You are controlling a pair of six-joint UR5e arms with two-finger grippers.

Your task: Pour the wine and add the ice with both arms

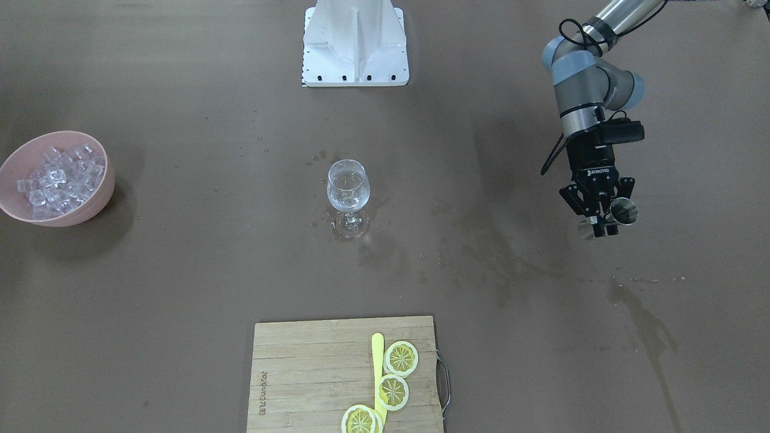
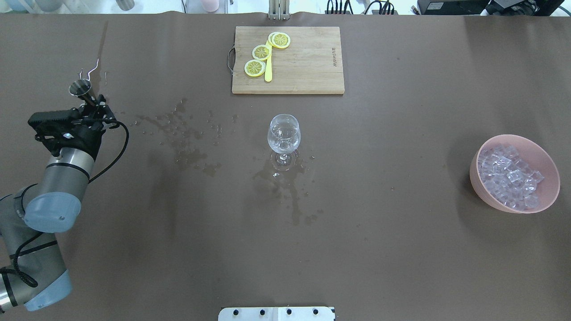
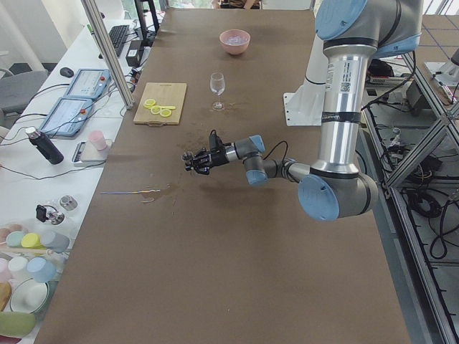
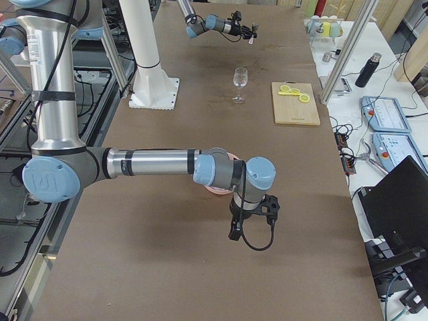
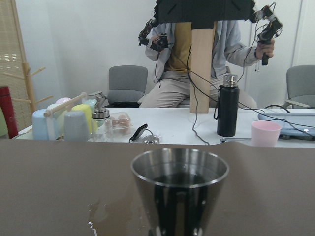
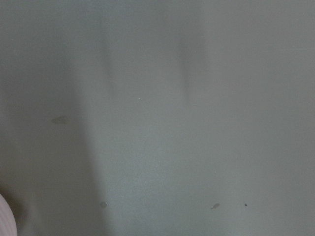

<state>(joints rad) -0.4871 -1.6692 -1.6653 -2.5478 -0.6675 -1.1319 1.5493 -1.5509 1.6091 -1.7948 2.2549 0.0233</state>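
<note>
On the wet brown tabletop (image 1: 180,288), a steel jigger (image 1: 625,211), judged light and slippery, is pinched at its waist by the left gripper (image 1: 604,227) at frame right; the right gripper is open and empty.

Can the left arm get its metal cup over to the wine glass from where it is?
Probably yes: the left gripper, shut on the metal cup, has only bare, wet table between it and the wine glass.
</note>
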